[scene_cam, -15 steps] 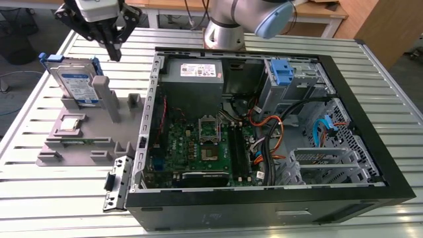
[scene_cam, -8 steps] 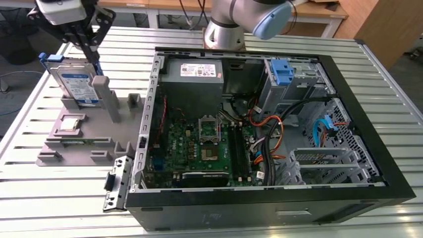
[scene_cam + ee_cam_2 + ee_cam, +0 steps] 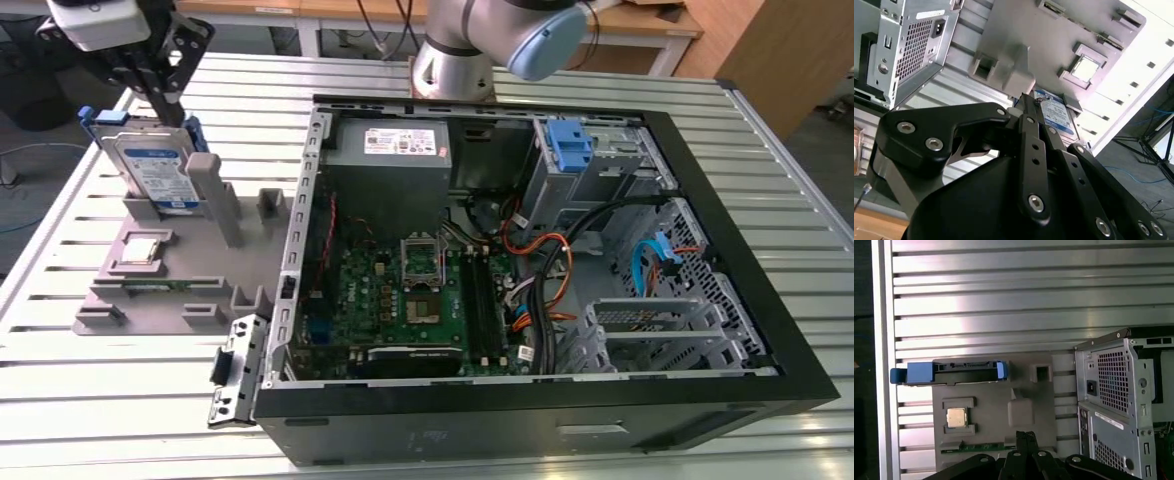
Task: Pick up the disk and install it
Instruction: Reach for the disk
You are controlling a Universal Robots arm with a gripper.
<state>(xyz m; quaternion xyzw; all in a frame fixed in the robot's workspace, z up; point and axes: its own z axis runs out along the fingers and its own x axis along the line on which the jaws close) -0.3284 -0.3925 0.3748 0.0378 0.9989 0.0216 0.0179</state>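
Exterior view gives me the disk [image 3: 154, 170] standing on edge in its blue carrier, slotted into the far corner of the grey fixture [image 3: 174, 285] on the exterior view's left, with its label facing the camera. The gripper [image 3: 172, 118] hangs at the disk's top edge, and from this angle I cannot tell whether it touches. In both wrist views I see the black fingers [image 3: 1030, 447] pressed together with nothing between them, so I read the jaws as closed and empty. A small square chip [image 3: 147, 248] lies in a recess of the fixture, nearer the camera than the disk. The fixture sits on the slatted metal table [image 3: 94, 400], along its edge on the exterior view's left. Just beside it, toward the exterior view's right, the open computer case [image 3: 534, 430] lies on its side, showing a green motherboard [image 3: 400, 300] and a grey power-supply box [image 3: 387, 145] in its far corner.
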